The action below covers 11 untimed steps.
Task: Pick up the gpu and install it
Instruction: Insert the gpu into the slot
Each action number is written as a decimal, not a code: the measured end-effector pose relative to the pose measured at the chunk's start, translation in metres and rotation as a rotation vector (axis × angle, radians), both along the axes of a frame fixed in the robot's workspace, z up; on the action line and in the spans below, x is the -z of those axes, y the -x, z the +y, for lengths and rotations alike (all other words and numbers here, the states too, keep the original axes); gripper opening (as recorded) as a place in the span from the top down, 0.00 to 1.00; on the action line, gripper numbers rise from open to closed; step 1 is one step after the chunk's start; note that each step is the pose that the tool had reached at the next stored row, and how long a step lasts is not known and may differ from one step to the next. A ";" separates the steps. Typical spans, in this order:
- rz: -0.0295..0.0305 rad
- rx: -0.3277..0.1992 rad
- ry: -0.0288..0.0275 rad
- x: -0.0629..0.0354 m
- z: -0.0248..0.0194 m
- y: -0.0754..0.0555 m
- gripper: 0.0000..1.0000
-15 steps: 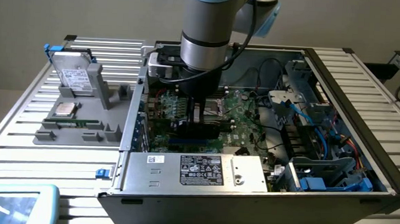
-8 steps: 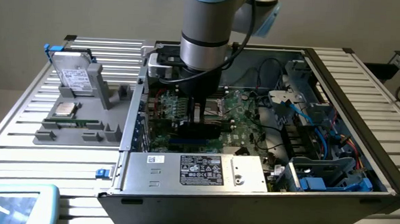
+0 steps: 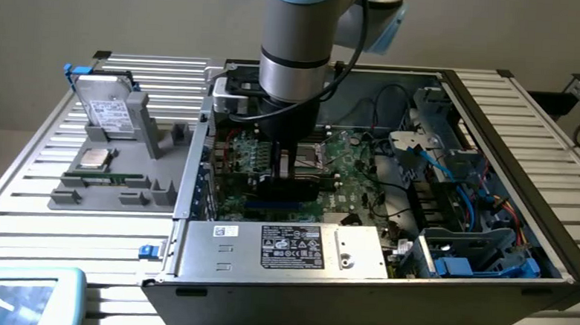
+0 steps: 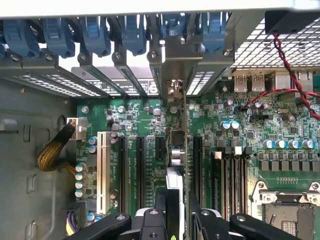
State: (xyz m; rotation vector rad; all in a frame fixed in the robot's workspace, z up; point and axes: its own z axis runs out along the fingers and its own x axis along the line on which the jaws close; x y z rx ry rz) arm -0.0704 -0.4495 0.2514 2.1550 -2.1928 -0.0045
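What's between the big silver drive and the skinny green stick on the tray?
A small square silver chip, seen in the exterior view.

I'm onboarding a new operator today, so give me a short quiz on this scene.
1. True or false: the pincer grips the gpu above the motherboard.
2. What stands on the grey holder beside the computer case? A) the hard drive B) a keyboard C) a screwdriver
3. Fill in: the computer case lies with its side ____.
Key: 1 true; 2 A; 3 open.
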 end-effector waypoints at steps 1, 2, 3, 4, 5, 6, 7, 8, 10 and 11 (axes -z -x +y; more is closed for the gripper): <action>0.0000 0.000 -0.0010 0.0000 0.0000 0.000 0.73; 0.0000 0.000 -0.0020 0.0000 0.0000 0.000 0.73; 0.0003 0.000 -0.0026 0.0001 0.0000 0.000 0.73; 0.0010 0.000 -0.0030 0.0001 0.0001 0.000 0.73; 0.0014 0.000 -0.0029 0.0001 0.0000 0.000 0.73; 0.0015 0.000 -0.0029 0.0001 0.0000 0.000 0.73; 0.0016 0.000 -0.0029 0.0001 0.0000 0.000 0.73; 0.0016 0.000 -0.0029 0.0001 0.0000 0.000 0.73; 0.0016 0.000 -0.0029 0.0001 0.0000 0.000 0.73; 0.0016 0.000 -0.0029 0.0001 0.0000 0.001 0.73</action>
